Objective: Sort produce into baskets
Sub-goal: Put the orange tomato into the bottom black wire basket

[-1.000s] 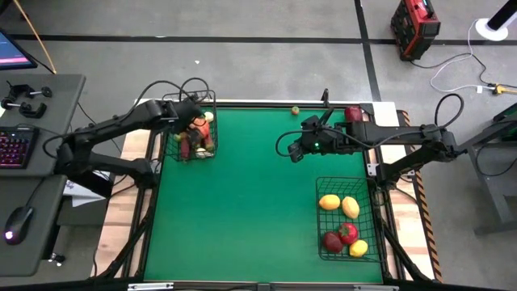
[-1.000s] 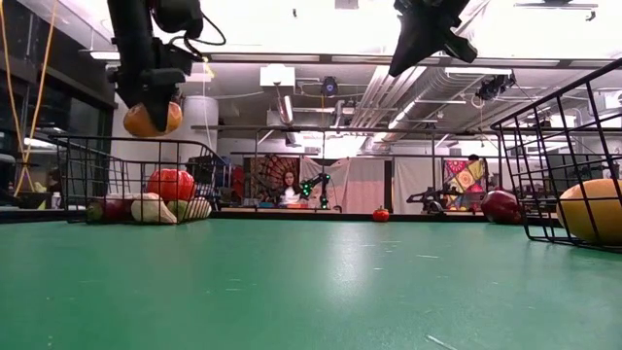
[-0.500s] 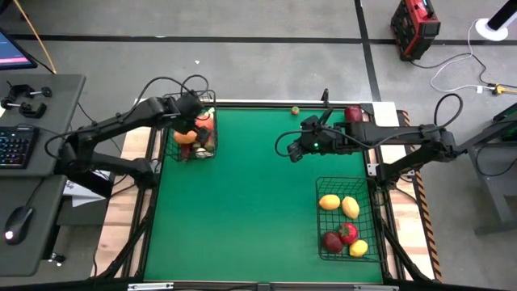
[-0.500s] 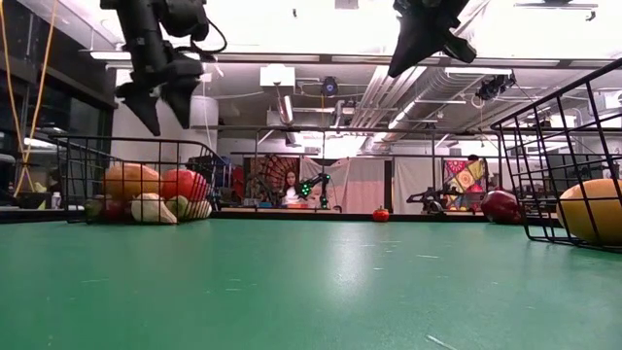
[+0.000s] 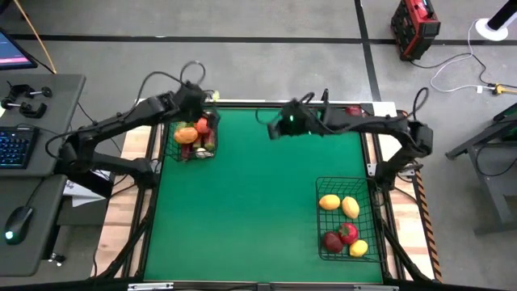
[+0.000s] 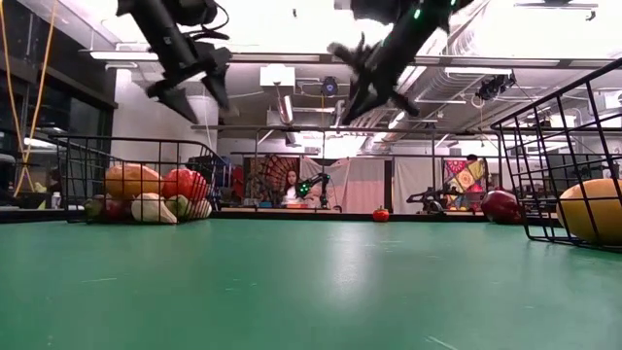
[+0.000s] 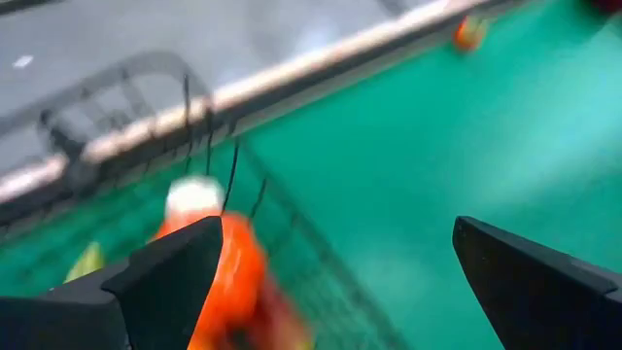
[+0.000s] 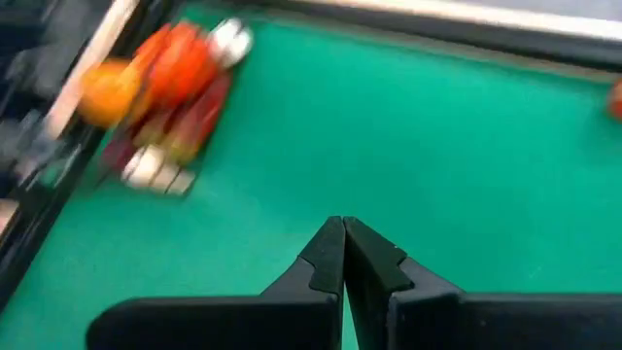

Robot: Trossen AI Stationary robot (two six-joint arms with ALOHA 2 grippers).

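The smaller basket (image 5: 212, 155) stands at the far left and holds several pieces of produce, with an orange fruit (image 5: 185, 135) on top. My left gripper (image 5: 196, 103) hangs open and empty above the basket's far side, and its fingers stand wide apart in the left wrist view (image 7: 330, 282). My right gripper (image 5: 275, 129) is shut and empty, high above the far middle of the table, and it also shows in the right wrist view (image 8: 343, 255). The larger basket (image 5: 323, 222) at the near right holds yellow and red produce.
A small orange-and-green piece (image 5: 296, 110) lies at the table's far edge. A dark red piece (image 5: 353, 111) lies at the far right corner. Green table stretches open between the two baskets.
My left gripper has opened and dropped the orange fruit into the smaller basket, where it now lies on the pile. The gripper has then shifted a little toward the far edge. My right gripper, still shut, has swung toward the table's left and far edge.
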